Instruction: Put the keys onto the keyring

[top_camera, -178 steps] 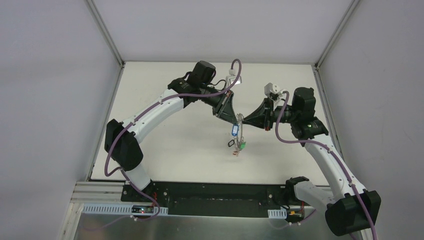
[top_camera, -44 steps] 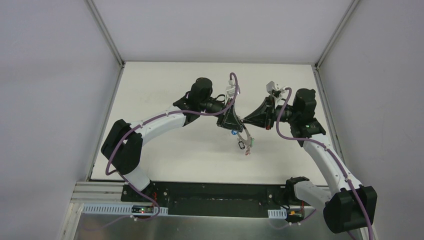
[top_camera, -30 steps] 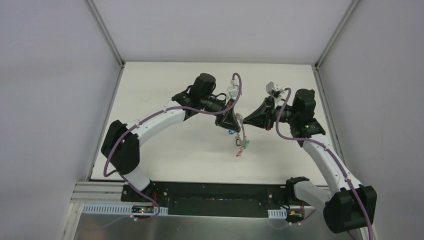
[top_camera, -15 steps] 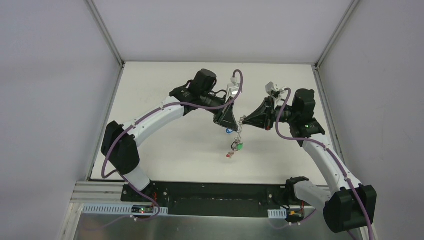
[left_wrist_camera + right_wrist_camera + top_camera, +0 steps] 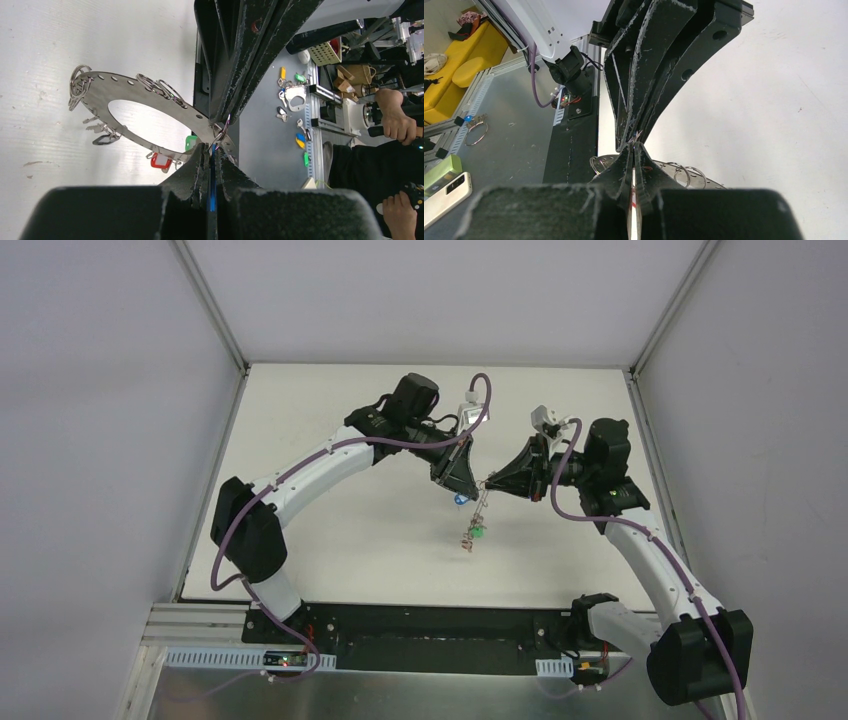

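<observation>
The keyring is a flat grey disc that hangs edge-on above the white table, between the two grippers. My right gripper is shut on its upper rim, and the disc shows behind the fingertips in the right wrist view. My left gripper is shut on a key with a blue tag, held against the rim. In the left wrist view, the blue tag shows as a sliver between the shut fingers, at a small loop. Green, red and black tagged keys hang from the keyring.
The arms' black base plate runs along the near table edge. Off the table, spare tagged keys lie on a grey bench and a person's hand is nearby. A phone lies on the metal shelf.
The left gripper has shifted only slightly, staying against the right gripper. The keyring and its hanging keys have swung left and back, and now hang lower left of the fingertips.
</observation>
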You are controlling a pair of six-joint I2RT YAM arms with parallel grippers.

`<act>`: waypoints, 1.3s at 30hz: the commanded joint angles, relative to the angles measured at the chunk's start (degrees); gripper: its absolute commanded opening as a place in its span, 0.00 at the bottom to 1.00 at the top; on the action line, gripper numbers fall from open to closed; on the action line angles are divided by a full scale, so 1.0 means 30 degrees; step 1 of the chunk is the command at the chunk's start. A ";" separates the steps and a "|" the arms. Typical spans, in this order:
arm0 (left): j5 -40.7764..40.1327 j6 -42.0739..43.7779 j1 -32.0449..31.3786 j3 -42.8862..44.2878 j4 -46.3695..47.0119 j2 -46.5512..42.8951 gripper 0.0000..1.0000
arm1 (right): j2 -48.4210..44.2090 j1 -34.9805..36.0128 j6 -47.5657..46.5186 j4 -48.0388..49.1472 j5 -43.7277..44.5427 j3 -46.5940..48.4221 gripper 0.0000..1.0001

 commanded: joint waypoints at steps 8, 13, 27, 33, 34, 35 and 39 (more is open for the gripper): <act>0.0945 -0.0203 -0.0172 0.0656 0.0224 -0.0873 0.00 | 0.0035 0.0085 -0.1055 0.0419 0.0108 0.0010 0.00; 0.0940 -0.0207 -0.0142 0.0787 0.0204 -0.1029 0.00 | -0.0029 0.0111 -0.1153 0.0382 0.0275 -0.0024 0.00; 0.0650 0.0504 0.0150 0.0761 -0.0339 -0.1633 0.00 | -0.0001 0.0085 -0.1536 0.0058 0.0584 -0.0027 0.01; 0.0540 0.0482 0.0150 0.0921 -0.0351 -0.1553 0.00 | -0.0001 0.0087 -0.1523 0.0049 0.0607 0.0011 0.13; 0.0491 0.0489 0.0150 0.0963 -0.0392 -0.1537 0.00 | -0.0026 0.0085 -0.1511 0.0046 0.0628 0.0004 0.17; 0.0364 0.0497 0.0150 0.1016 -0.0463 -0.1546 0.00 | -0.0044 0.0063 -0.1483 0.0031 0.0657 0.0025 0.22; -0.0738 0.0625 0.0327 0.1242 -0.0814 -0.1529 0.00 | -0.0186 -0.0037 -0.1424 -0.0094 0.0929 0.0151 0.50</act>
